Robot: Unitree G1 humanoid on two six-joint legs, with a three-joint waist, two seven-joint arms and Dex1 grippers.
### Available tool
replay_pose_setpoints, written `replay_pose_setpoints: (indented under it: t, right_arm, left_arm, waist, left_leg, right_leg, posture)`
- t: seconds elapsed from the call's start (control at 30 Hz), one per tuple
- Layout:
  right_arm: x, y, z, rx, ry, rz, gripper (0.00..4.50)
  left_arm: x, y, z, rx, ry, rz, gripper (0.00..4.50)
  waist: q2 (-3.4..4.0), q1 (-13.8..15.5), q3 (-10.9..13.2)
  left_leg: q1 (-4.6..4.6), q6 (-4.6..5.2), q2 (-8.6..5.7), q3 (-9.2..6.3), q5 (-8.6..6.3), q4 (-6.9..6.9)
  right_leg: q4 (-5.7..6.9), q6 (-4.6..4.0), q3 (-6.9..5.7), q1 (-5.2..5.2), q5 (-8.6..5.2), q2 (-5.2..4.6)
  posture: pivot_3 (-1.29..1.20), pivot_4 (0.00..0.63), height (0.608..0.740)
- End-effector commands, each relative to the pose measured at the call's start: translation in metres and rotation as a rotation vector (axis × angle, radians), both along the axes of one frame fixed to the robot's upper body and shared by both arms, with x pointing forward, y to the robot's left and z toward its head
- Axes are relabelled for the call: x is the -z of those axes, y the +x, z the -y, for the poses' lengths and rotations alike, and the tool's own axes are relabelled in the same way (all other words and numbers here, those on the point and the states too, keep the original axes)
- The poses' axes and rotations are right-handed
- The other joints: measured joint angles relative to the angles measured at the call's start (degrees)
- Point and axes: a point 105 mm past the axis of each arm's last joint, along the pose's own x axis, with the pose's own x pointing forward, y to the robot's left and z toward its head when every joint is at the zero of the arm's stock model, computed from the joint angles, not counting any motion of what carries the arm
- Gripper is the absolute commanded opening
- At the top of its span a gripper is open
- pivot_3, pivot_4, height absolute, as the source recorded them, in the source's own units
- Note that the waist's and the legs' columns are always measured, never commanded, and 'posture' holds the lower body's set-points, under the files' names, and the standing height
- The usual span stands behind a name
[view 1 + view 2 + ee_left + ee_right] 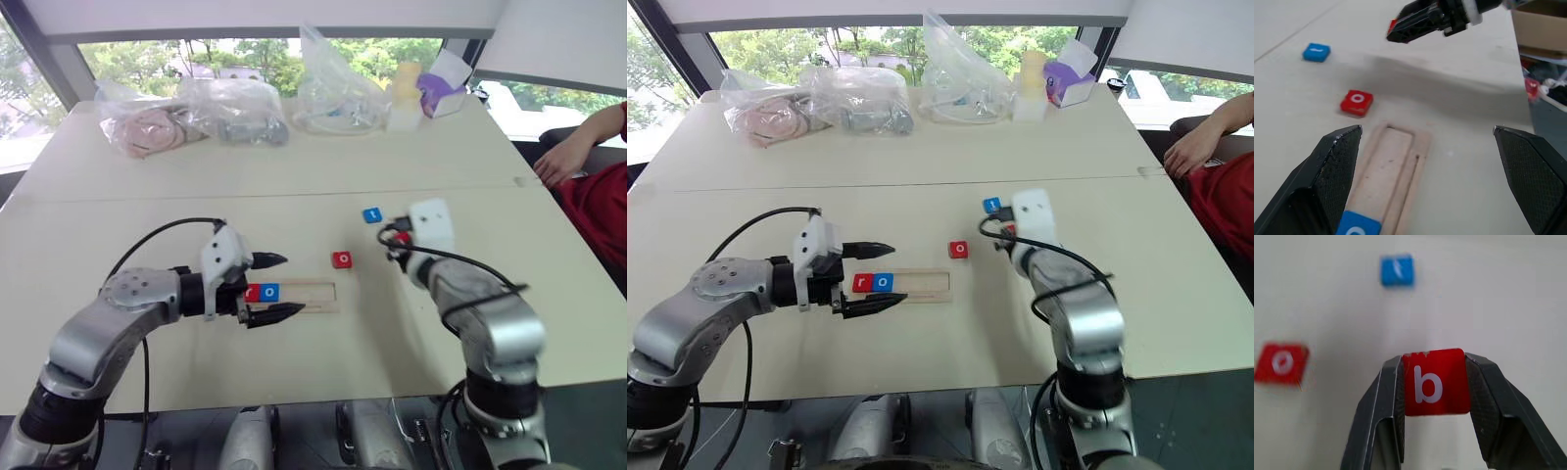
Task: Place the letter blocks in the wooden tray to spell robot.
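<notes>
I've got red r (pixel 254 292) and blue o (pixel 270 291) seated in the wooden tray (pixel 313 294). My right gripper (pixel 1435 382) is clamping the red b (pixel 1436 382); left gripper (pixel 276 287) is spread wide. Red o (pixel 341 259) and blue t (pixel 372 214), at 1 o'clock from the tray, are left.

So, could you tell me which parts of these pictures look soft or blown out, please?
Right wrist view: the red b block in the right tool is sharp, while the red o block and blue t block are blurred. Left eye view: the windows glare white.
</notes>
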Motion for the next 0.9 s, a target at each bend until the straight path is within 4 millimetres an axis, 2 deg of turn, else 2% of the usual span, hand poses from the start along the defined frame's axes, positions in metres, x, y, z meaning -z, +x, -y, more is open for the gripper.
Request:
replay_pose_setpoints:
  t: [0.03,0.17,0.37,0.57,0.6,0.63,0.73,0.8,0.9]
  right_arm:
    - [0.009,-0.019,0.007,0.138,0.182,-0.037,1.16]
    - [0.014,-0.022,0.003,0.161,0.225,-0.055,1.16]
    - [0.033,-0.029,-0.002,0.167,0.242,-0.134,1.16]
    - [0.033,-0.028,-0.004,0.164,0.257,-0.136,4.13]
    - [0.032,-0.027,-0.003,0.165,0.247,-0.133,4.44]
    - [0.031,-0.026,-0.001,0.166,0.238,-0.128,4.44]
    - [0.005,-0.014,0.021,0.111,0.074,-0.028,4.44]
    - [-0.013,-0.005,0.037,0.071,0.027,0.046,4.44]
    - [-0.042,0.006,0.039,-0.14,0.025,0.187,4.44]
  left_arm:
    - [-0.001,0.004,0.001,0.03,0.017,0.031,4.5]
    - [-0.003,0.012,0.003,0.04,0.001,0.03,4.5]
    - [-0.001,0.013,0.004,0.053,0.01,0.026,4.5]
    - [-0.001,0.015,-0.001,0.034,0.019,0.032,4.5]
    - [-0.001,0.016,-0.002,0.03,0.021,0.032,4.5]
    - [-0.001,0.016,-0.003,0.027,0.023,0.032,4.5]
    - [-0.004,0.016,-0.008,0.019,0.026,0.028,4.5]
    - [-0.006,0.015,-0.012,0.021,0.023,0.019,4.5]
    - [-0.01,0.007,-0.015,0.063,0.029,-0.016,4.5]
  waist:
    - [0.0,0.0,0.0]
    - [0.1,-0.02,0.06]
    - [0.1,-0.02,0.05]
    - [0.09,0.03,0.05]
    - [0.09,0.02,0.05]
    - [0.09,0.02,0.05]
    - [0.12,-0.04,0.07]
    - [0.14,-0.03,0.1]
    - [0.08,0.01,0.1]
  left_leg:
    - [0.09,-0.01,0.05,-0.03,0.0,0.01]
    - [0.16,-0.04,0.35,-0.08,0.01,0.01]
    - [0.13,-0.08,0.44,0.03,0.04,0.0]
    - [-0.24,-0.08,0.3,0.06,0.05,-0.17]
    - [-0.24,-0.08,0.29,0.06,0.05,-0.2]
    - [-0.23,-0.08,0.29,0.06,0.05,-0.21]
    - [-0.21,-0.08,0.29,0.06,0.05,-0.22]
    - [-0.21,-0.11,0.25,0.11,0.07,-0.16]
    - [-0.2,-0.11,0.21,0.12,0.07,-0.08]
  right_leg:
    - [-0.03,-0.13,0.02,0.06,0.07,0.15]
    - [-0.06,-0.43,0.05,-0.01,0.26,0.17]
    - [-0.14,-0.44,0.06,-0.04,0.26,0.17]
    - [-0.13,-0.29,0.05,-0.42,0.2,0.27]
    - [-0.14,-0.28,0.05,-0.43,0.2,0.28]
    - [-0.14,-0.29,0.05,-0.43,0.19,0.29]
    - [-0.13,-0.3,0.05,-0.43,0.18,0.31]
    - [-0.14,-0.31,0.12,-0.43,0.19,0.23]
    - [-0.19,-0.31,0.14,-0.37,0.18,0.22]
  posture:
    - [0.0,0.15,0.735]
    - [0.0,0.15,0.735]
    - [0.0,0.15,0.735]
    - [0.0,0.15,0.735]
    - [0.0,0.15,0.735]
    - [0.0,0.15,0.735]
    - [0.0,0.15,0.735]
    - [0.0,0.15,0.735]
    - [0.0,0.15,0.735]
